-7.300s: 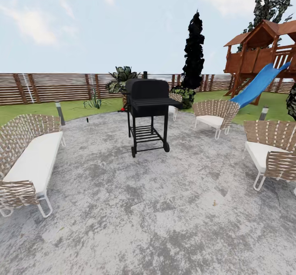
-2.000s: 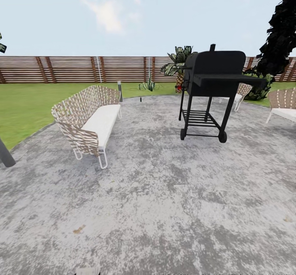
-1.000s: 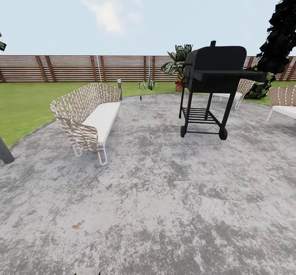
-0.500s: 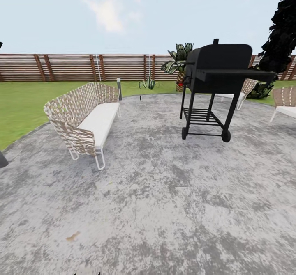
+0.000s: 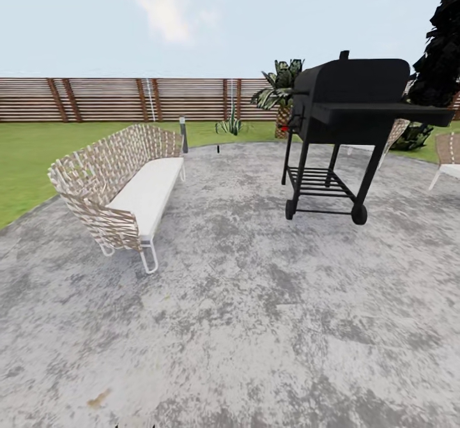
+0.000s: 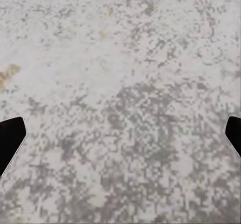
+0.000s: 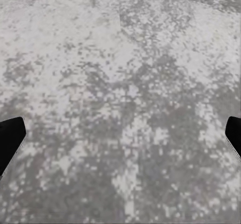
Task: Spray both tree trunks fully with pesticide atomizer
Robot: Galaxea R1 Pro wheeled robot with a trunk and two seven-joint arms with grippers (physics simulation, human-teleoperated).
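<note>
both hands (image 6: 120, 133) (image 7: 120, 133) open over grey patio (image 5: 255, 300)

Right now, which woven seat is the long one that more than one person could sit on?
The long woven wicker sofa with the white cushion, left of the black barbecue grill. The other woven seats, the chair behind the grill and the one at the right edge, look like single chairs.

Head view faces the fence (image 5: 115, 99); both wrist views look down at paving (image 6: 120, 83).
</note>
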